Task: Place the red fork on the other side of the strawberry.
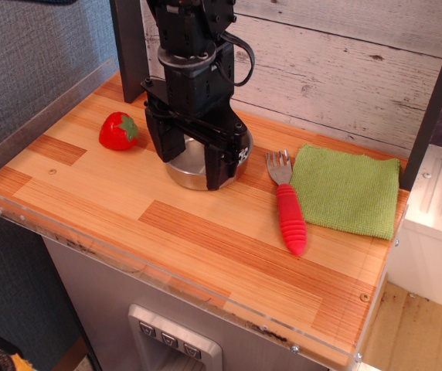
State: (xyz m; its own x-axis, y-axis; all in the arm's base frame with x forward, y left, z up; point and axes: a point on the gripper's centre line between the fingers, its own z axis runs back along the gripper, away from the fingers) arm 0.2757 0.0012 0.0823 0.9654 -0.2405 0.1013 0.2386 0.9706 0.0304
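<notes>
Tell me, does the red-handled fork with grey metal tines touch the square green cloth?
Cannot tell. In the only view, the fork lies along the cloth's left edge, with no plain gap or overlap visible.

On desk (205, 247): strawberry (118, 131) left, pan (198, 171) middle under end effector (190, 154), fork (288, 207) right, touching cloth (347, 190).

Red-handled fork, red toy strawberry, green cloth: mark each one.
Red-handled fork with grey metal tines (290, 219), table view, on the ribbed handle.
Glossy red toy strawberry (116, 131), table view, on its red body.
Green square cloth (346, 189), table view, at its middle.
</notes>
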